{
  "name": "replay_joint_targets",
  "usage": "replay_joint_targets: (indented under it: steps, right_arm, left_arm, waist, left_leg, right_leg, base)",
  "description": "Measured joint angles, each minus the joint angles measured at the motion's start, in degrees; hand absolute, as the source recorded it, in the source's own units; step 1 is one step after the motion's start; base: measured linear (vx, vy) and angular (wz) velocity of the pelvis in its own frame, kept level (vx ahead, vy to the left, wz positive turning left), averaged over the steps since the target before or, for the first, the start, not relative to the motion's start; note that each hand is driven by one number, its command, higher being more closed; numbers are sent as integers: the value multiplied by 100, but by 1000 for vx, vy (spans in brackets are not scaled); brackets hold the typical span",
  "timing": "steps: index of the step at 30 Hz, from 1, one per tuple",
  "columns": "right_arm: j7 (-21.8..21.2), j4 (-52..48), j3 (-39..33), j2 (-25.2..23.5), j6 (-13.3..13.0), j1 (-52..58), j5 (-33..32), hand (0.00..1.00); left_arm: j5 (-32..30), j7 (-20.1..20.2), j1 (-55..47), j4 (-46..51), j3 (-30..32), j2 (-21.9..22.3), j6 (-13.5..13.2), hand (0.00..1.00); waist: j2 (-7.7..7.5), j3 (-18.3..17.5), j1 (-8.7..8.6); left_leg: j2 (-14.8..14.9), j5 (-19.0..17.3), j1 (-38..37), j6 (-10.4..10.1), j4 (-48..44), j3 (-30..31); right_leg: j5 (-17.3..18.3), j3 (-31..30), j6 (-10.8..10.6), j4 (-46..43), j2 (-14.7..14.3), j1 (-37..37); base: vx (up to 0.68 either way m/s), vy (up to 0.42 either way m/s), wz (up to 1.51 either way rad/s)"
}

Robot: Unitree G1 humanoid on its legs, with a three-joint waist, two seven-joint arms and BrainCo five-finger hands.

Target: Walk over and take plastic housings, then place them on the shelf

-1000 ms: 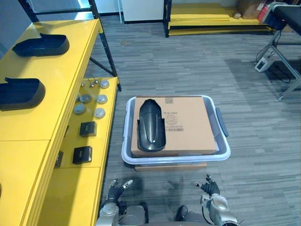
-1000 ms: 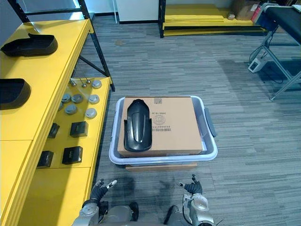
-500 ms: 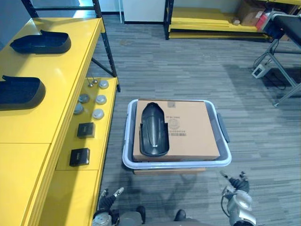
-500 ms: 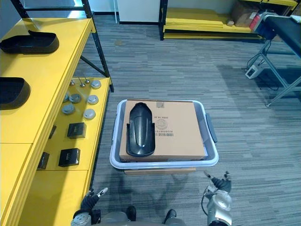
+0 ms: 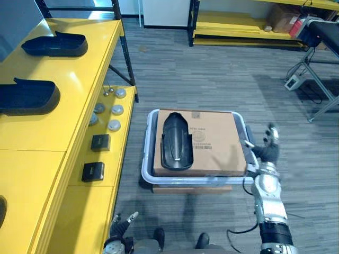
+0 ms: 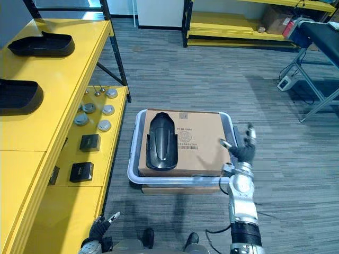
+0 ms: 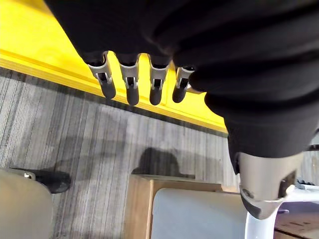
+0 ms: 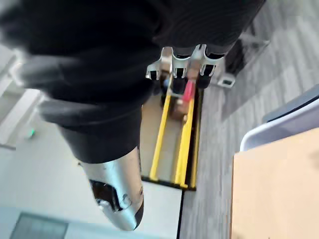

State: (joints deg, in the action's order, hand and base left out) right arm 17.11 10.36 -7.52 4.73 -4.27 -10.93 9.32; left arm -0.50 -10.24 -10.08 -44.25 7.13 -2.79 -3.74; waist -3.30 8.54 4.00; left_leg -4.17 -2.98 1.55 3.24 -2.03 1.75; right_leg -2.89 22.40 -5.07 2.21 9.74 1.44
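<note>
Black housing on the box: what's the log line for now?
housing: lying on cardboard box, untouched | right hand: open, by bin right rim | left hand: open, low near shelf

Right hand (image 5: 268, 152) up, splayed; left hand (image 5: 121, 224) low, uncurled.

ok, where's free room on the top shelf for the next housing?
Top shelf: bare between the near housing and a dark thing at the view's edge. Smaller gap up to the far housing. Lower shelf: discs and black boxes crowd the far part; near end bare.
</note>
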Motion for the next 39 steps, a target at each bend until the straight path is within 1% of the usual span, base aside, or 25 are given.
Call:
replay_joint_targets:
  steps: [1,3,4,6,8,9,11,14,16,18,19,20,22,25,28,31,35,39]
  right_arm:
    - [1,337,78,0,98,-250,98,0]
    - [7,688,151,-25,211,-513,190,0]
    - [11,946,177,-112,284,-690,247,0]
    - [34,1352,183,-220,362,-954,264,0]
    - [62,1685,190,-280,499,-1219,337,0]
    - [72,1826,190,-321,525,-1344,408,0]
    - [174,2196,180,-376,608,-1706,483,0]
    - [194,2718,193,-398,726,-2166,483,0]
    - [316,3125,183,-442,827,-2595,493,0]
    - [345,3274,177,-485,913,-2733,542,0]
    - [427,3409,142,-518,963,-2855,618,0]
    - [455,3458,124,-519,981,-2890,663,100]
    - [653,3628,10,-529,1092,-3056,761,100]
    - [815,3830,-110,-500,1195,-3322,826,100]
    - [889,3879,-111,-453,1228,-3451,825,100]
    - [884,3951,-97,-452,1239,-3460,827,100]
    - [798,4104,-90,-482,1362,-3464,832,100]
    - [768,4104,-93,-470,1366,-3454,931,100]
  left_arm:
    - [0,0,2,57,-21,1,-4,0]
    - [1,-3,8,138,-30,19,-26,0]
    - [6,-9,11,179,-31,35,-58,0]
    - [7,-18,105,210,-54,46,-68,0]
    - [11,-46,241,214,-76,57,-66,0]
    - [19,-96,240,241,-75,62,-71,0]
    - [108,-147,248,350,-79,73,-103,0]
    - [179,-244,268,434,-197,78,-121,0]
    - [259,-273,389,434,-284,85,-147,0]
    - [288,-305,404,430,-318,94,-157,0]
    - [341,-354,432,434,-326,92,-165,0]
    - [351,-374,454,432,-327,89,-164,0]
    - [450,-445,466,425,-365,85,-160,0]
    - [487,-508,544,403,-493,32,-159,0]
    - [509,-558,615,355,-494,16,-153,0]
    - [555,-631,645,314,-498,-2,-151,0]
    - [611,-635,646,312,-543,-25,-151,0]
    - [613,-632,645,307,-545,-59,-149,0]
  waist:
    - [14,68,3]
    - [35,182,25]
    - [44,246,61]
    - [68,394,190]
    - [93,557,319]
    - [91,595,323]
    - [88,783,326]
    - [92,872,342]
    - [104,999,486]
    - [85,1036,496]
    - [85,1083,515]
    - [89,1099,523]
    - [75,1116,539]
    - [69,1191,570]
    - [62,1225,599]
    - [57,1245,596]
    - [56,1245,596]
    - [51,1247,576]
  left_leg:
    - [-8,14,39,8,-7,44]
    - [-17,22,90,9,-32,115]
    - [-18,25,153,7,-49,143]
    - [-17,25,203,7,-88,153]
    - [-18,26,272,7,-98,186]
    - [-20,28,334,7,-107,215]
    - [-29,33,416,9,-141,281]
    - [-5,32,577,7,-303,283]
    - [12,29,608,3,-317,254]
    - [16,25,647,-1,-347,264]
    - [23,11,687,-19,-407,262]
    - [21,10,688,-21,-408,263]
    - [19,6,726,-24,-410,257]
    - [15,3,780,-28,-451,256]
    - [15,1,880,-30,-475,253]
    - [23,2,882,-30,-500,246]
    - [31,2,881,-30,-528,225]
    - [18,6,857,-29,-534,221]
  right_leg:
    - [-8,45,10,3,2,-14]
    - [-12,103,16,4,4,-21]
    - [-12,114,17,5,4,-61]
    - [-14,117,18,8,3,-89]
    - [-15,146,19,8,1,-138]
    - [-25,175,34,8,1,-180]
    - [-40,176,56,16,3,-209]
    - [-54,42,75,-24,35,-300]
    - [-56,-81,78,-115,45,-395]
    - [-56,-96,77,-160,50,-434]
    - [-56,-157,78,-226,54,-484]
    - [-56,-205,78,-235,59,-489]
    - [-56,-248,78,-287,71,-555]
    - [-56,-256,77,-316,80,-601]
    - [-56,-279,77,-323,79,-689]
    - [-56,-306,77,-321,68,-686]
    - [-56,-358,78,-319,60,-680]
    - [-60,-360,80,-311,67,-658]
  base:
    - [1,11,17]
    - [5,13,20]
    - [5,16,13]
    - [6,10,5]
    - [0,6,8]
    - [10,16,15]
    - [19,27,19]
    - [14,35,9]
    - [3,48,-8]
    - [-9,36,0]
    - [-16,36,1]
    - [-21,41,-1]
    - [-29,33,-2]
    - [-51,18,0]
    - [-69,0,-2]
    - [-31,-6,-2]
    - [-16,-6,-1]
    - [0,0,0]
